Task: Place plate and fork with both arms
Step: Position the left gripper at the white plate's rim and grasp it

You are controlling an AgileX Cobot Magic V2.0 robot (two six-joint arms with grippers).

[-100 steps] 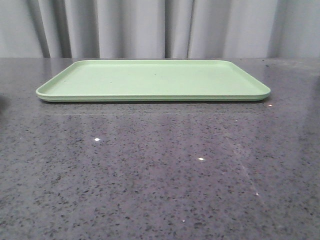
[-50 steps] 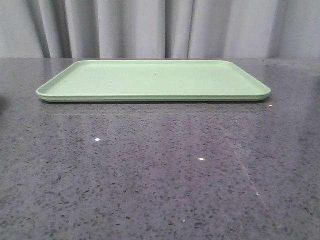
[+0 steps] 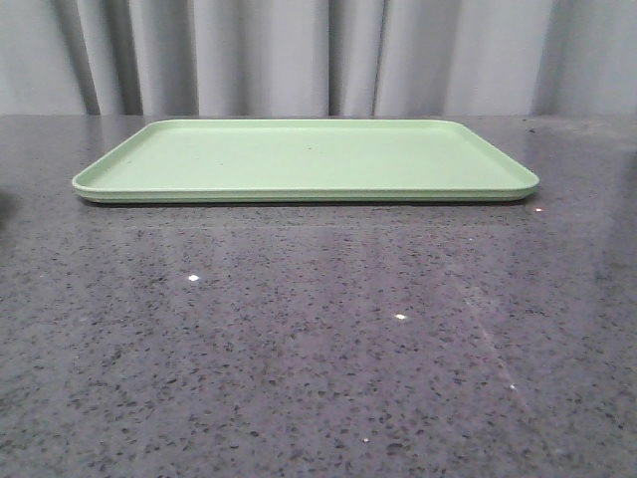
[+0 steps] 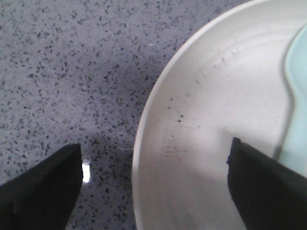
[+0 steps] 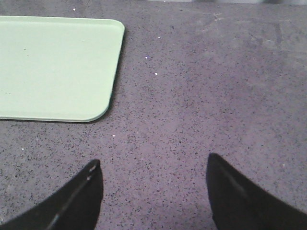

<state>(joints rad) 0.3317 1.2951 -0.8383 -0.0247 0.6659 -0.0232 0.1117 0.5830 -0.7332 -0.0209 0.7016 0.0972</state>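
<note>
Our left claw (image 4: 153,187) hangs spread wide over the plate (image 4: 206,143), one finger above its bowl, the other over the speckled tabletop (image 4: 62,72), gripping nothing. A pale blue fork (image 4: 297,96) lies in the plate. Our right claw (image 5: 153,191) gapes empty above bare tabletop, near the green tray (image 5: 53,67). We see only part of the fork.

We can't find any writing, labels, brand marks or numbers to read here, not on the green tray (image 3: 305,159), the plate (image 4: 216,120), or the speckled countertop (image 3: 318,339). All plain surfaces.
</note>
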